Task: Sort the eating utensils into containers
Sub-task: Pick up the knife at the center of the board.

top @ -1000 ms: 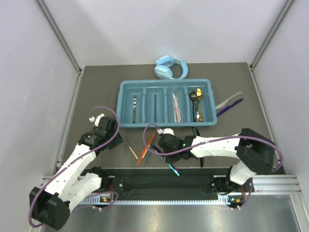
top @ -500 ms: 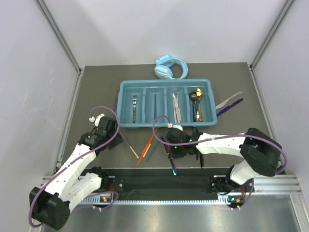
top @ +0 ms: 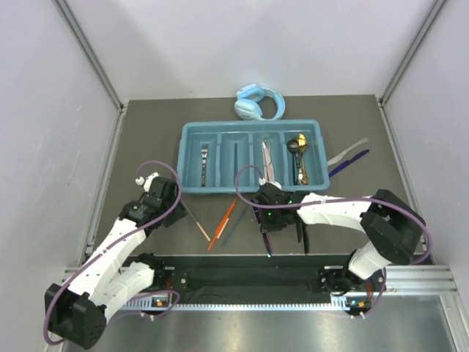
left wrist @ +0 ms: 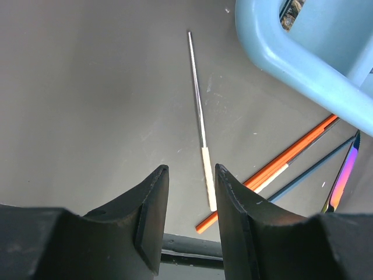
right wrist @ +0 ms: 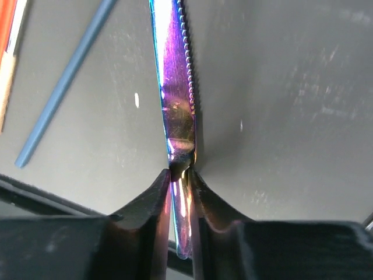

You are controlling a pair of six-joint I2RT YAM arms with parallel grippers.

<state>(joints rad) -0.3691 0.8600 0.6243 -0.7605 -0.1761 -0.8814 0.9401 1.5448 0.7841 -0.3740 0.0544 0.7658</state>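
My right gripper (top: pixel 267 218) (right wrist: pixel 180 172) is opening to let go of the handle of an iridescent purple knife (right wrist: pixel 178 87) (top: pixel 267 242), low over the table just in front of the teal tray (top: pixel 249 123); its serrated blade points away from the wrist. My left gripper (top: pixel 174 207) (left wrist: pixel 189 169) hovers open and empty above a silver chopstick with a cream end (left wrist: pixel 201 116) (top: pixel 196 220). Orange chopsticks (top: pixel 224 220) (left wrist: pixel 291 154) and a blue chopstick (left wrist: pixel 315 169) (right wrist: pixel 64 87) lie between the arms. The tray holds a fork (top: pixel 204 158), silver cutlery (top: pixel 267 165) and gold spoons (top: pixel 300 158).
Light blue headphones (top: pixel 256 103) lie behind the tray. A silver knife (top: pixel 348 152) and a dark purple knife (top: pixel 350 163) rest right of the tray. A dark utensil (top: pixel 300 233) lies beside the right arm. The tray's corner (left wrist: pixel 291 52) is close ahead of my left gripper.
My right gripper has moved right, away from the orange chopsticks, carrying the purple knife and turning it lengthwise toward the tray. The left arm has stayed still.
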